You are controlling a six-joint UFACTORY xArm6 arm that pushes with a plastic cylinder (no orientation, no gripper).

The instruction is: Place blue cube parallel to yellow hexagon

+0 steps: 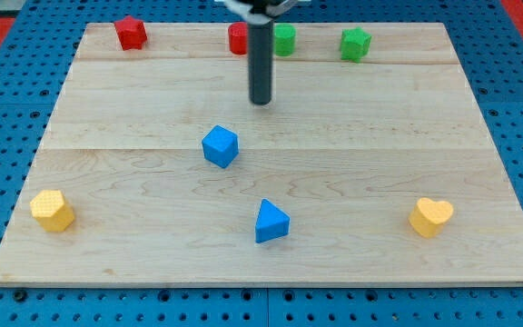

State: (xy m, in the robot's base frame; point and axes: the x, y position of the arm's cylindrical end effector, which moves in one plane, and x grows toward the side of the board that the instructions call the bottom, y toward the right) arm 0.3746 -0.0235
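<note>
Blue cube (pixel 220 146) sits on the wooden tabletop (pixel 379 173) a little to the view's left of centre, turned so one corner points toward the view's bottom. It touches nothing. Judgement: small, rigid and light, with a smooth face on smooth wood, so it should slide readily and may spin if struck off-centre. There is no way to take hold of it; the contact should go on the middle of a flat face, not on a corner.

Yellow hexagon (pixel 52 210) lies near the view's bottom-left corner, well apart from the cube.

My tip (pixel 261 102) is toward the view's top-right of the cube, near but clear of it, with bare wood between. No pincer on this arm: only a straight dark rod, so there is no open or closed state to record, and it holds nothing.

Further out:
- blue triangle (pixel 271 222), toward the view's bottom of the cube, slightly right
- yellow heart (pixel 430 217), bottom right
- red star (pixel 131 33), top left
- red block (pixel 237 38), partly hidden behind the rod, shape not clear
- green block (pixel 284 39), just beside the rod on its right
- green star (pixel 355 44), further right along the top edge
</note>
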